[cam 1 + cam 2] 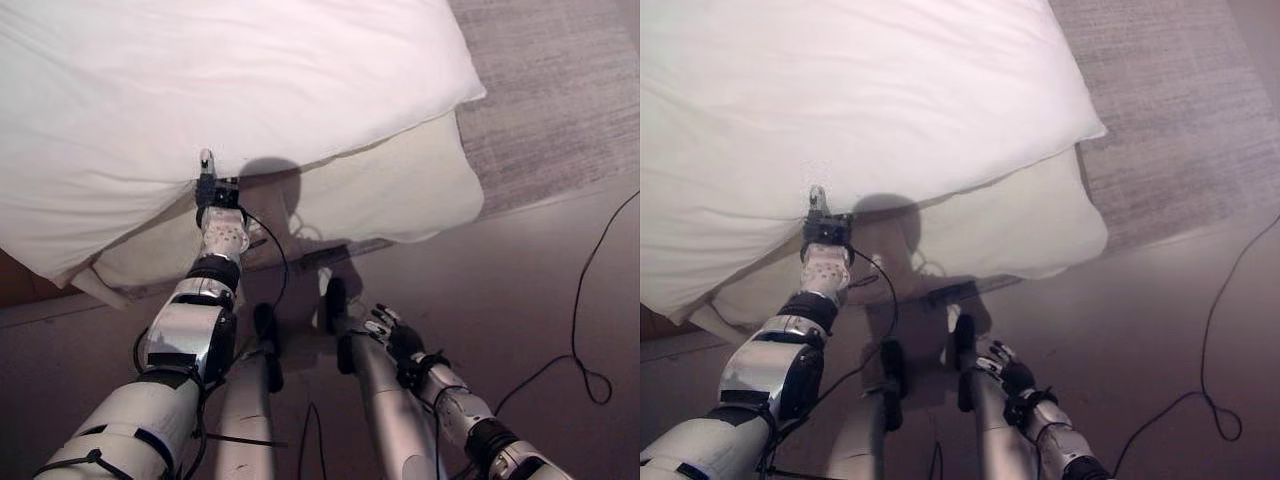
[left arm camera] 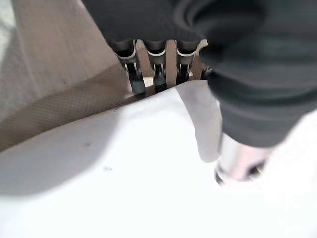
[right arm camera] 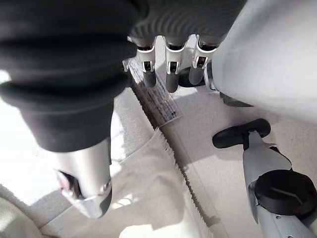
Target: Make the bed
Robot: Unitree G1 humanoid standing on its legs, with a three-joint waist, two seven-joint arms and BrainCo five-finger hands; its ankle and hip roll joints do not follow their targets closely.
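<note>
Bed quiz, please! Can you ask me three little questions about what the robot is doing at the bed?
1. True or false: the left hand is starting to close on the edge of the white duvet.
2. The right hand is: A) open and low, holding nothing; B) gripping the duvet; C) flat on the mattress.
3. Fill in: the floor past the bed's corner is covered by a grey ____.

Key: 1 true; 2 A; 3 rug.
</note>
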